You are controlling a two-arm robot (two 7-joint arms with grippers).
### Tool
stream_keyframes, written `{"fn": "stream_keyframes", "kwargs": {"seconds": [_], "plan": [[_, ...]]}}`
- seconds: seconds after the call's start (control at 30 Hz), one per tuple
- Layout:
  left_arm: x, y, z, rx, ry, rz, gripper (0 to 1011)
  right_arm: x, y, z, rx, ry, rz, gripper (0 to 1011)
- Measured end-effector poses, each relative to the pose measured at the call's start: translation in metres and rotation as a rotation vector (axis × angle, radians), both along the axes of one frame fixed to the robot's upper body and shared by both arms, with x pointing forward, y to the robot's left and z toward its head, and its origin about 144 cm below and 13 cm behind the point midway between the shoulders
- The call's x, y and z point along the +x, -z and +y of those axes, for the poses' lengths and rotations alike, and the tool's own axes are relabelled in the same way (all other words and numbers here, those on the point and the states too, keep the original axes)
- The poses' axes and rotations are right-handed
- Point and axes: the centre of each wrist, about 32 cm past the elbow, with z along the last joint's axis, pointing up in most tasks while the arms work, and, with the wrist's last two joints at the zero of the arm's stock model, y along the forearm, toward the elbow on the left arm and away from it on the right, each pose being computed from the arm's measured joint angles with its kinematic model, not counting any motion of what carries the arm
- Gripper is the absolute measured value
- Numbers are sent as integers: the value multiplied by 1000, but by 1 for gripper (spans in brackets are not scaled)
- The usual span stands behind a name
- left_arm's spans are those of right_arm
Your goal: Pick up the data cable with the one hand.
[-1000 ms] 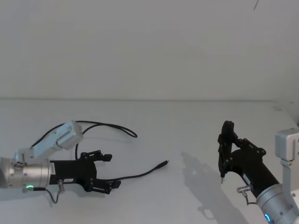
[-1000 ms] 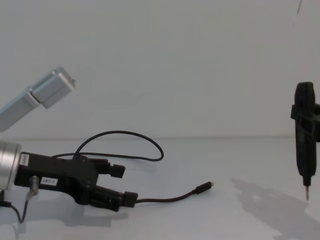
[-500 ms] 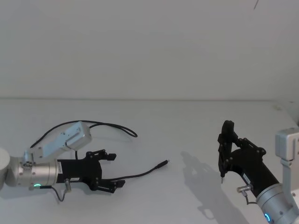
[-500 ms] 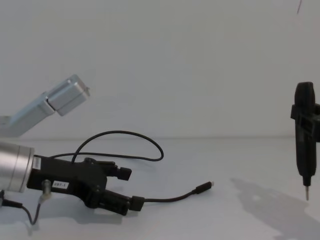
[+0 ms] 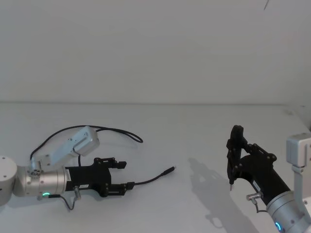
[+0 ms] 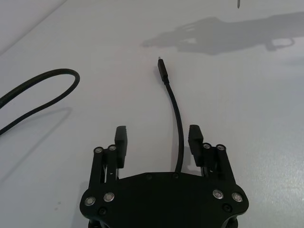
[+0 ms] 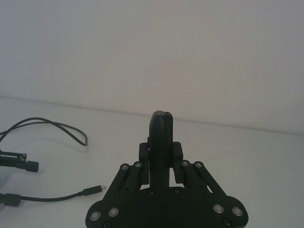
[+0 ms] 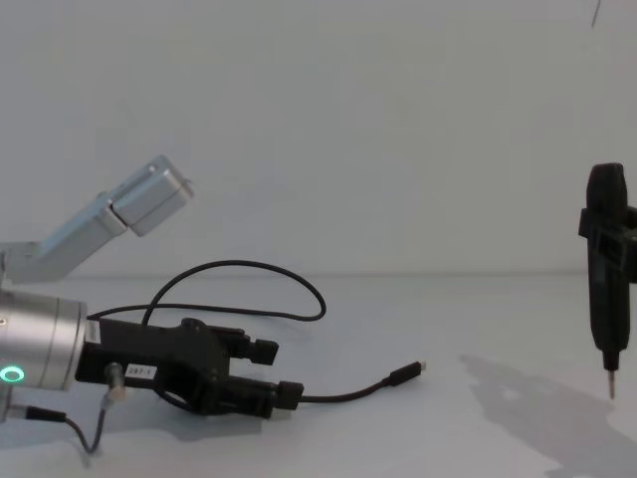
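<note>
Sliding forward over the surface [image 5: 204, 126] since a second ago, the left hand [image 5: 125, 174] now lies low with its two fingers spread wide, gripping nothing. The data cable [image 5: 155, 177] lies on the surface and runs between those fingers, its plug end pointing away to the right. The right hand [image 5: 235, 151] hovers well apart, clamped on a black pointed tool [image 5: 236, 132].

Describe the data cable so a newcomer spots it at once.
On the white table, find the left hand, low on the robot's left, open. The data cable is the long thin black cord passing between its fingers, looping behind and ending ahead in a small silver-tipped plug; the short grey wire at the wrist is not it.
</note>
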Motion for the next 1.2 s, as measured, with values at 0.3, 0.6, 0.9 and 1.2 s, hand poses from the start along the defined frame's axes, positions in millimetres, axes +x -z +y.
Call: {"fn": "stream_keyframes", "kwargs": {"seconds": [0.3, 0.6, 0.9, 1.2], "plan": [[-1, 5, -6, -28, -5, 33, 516, 0, 0, 0, 0, 0, 0, 279], [-5, 14, -12, -30, 17, 80, 237, 0, 0, 0, 0, 0, 0, 279], [-10, 20, -15, -22, 31, 109, 46, 0, 0, 0, 0, 0, 0, 279], [-15, 23, -15, -19, 18, 107, 46, 0, 0, 0, 0, 0, 0, 279]]}}
